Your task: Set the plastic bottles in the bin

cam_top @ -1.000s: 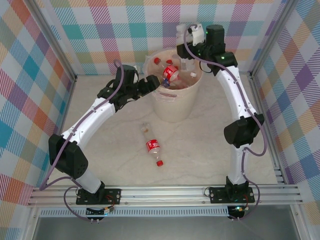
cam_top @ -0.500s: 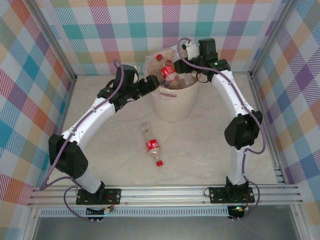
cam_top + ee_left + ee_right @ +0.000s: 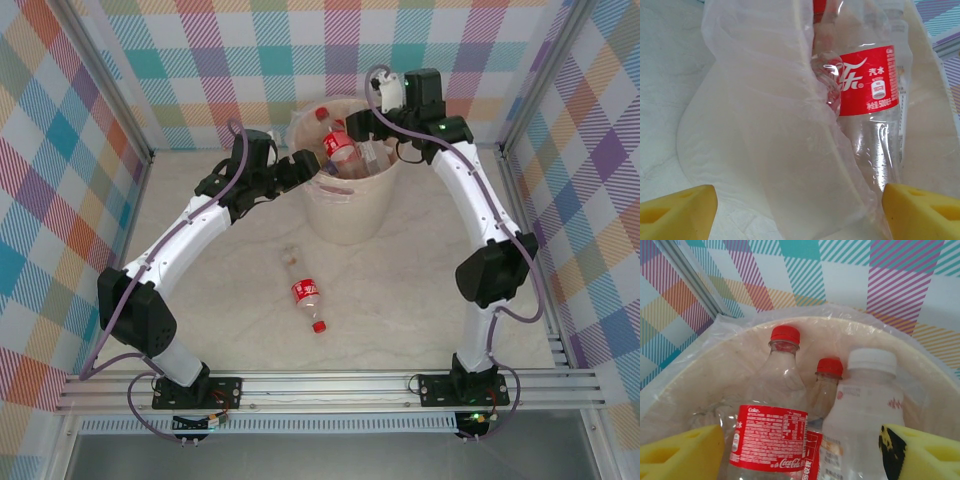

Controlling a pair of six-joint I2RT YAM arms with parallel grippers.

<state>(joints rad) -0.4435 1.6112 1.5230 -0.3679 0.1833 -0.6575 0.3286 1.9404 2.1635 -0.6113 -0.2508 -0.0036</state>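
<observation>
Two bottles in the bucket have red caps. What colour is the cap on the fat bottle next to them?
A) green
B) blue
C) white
C: in the right wrist view, the wide bottle standing in the bin is topped by a white cap.

The bin (image 3: pixel 350 215) stands near the table's (image 3: pixel 400 320) far edge, plastic bottles (image 3: pixel 340 148) upright inside. One more bottle lies before it, mid-table.
</observation>
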